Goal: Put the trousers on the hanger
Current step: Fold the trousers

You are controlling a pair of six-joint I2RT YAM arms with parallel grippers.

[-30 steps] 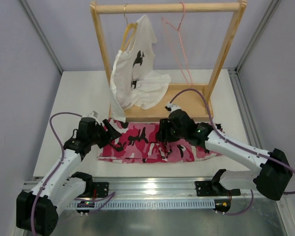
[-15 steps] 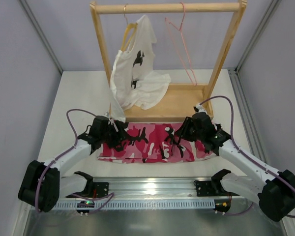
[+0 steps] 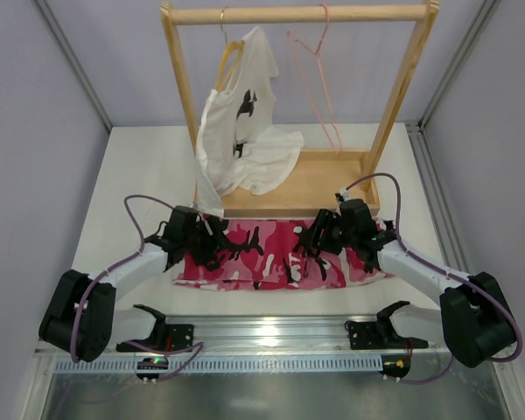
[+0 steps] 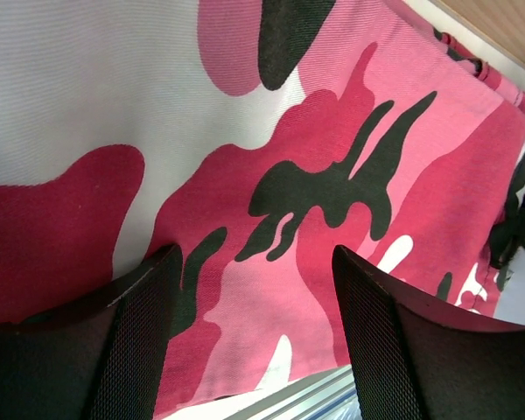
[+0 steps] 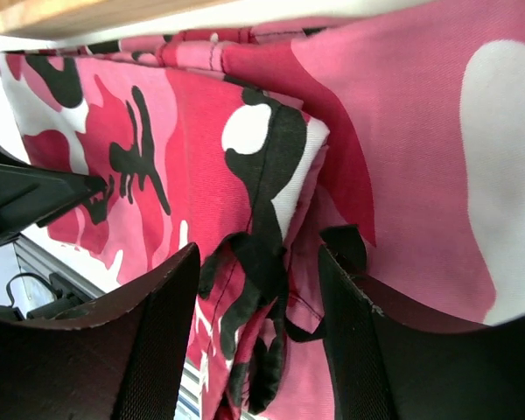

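While the trousers (image 3: 262, 264) are lying folded flat on the table (image 3: 140, 166), just in front of the rack (image 3: 401, 96), they are looking soft, light and floppy, likely sagging wherever nothing is supporting them, so I am judging the thicker waistband with its loops, at the right end, the surest hold. The left gripper (image 3: 212, 248) is hovering wide over the print, gripping nothing. The right gripper (image 3: 310, 254) is standing spread too, a fold lying unpinched between its fingers. Counting outward, I am seeing two grippers, one pair of trousers, one rack, one T-shirt (image 3: 245, 144) on one wooden hanger (image 3: 231, 54), and one hanger (image 3: 324, 87) of pink wire dangling bare.
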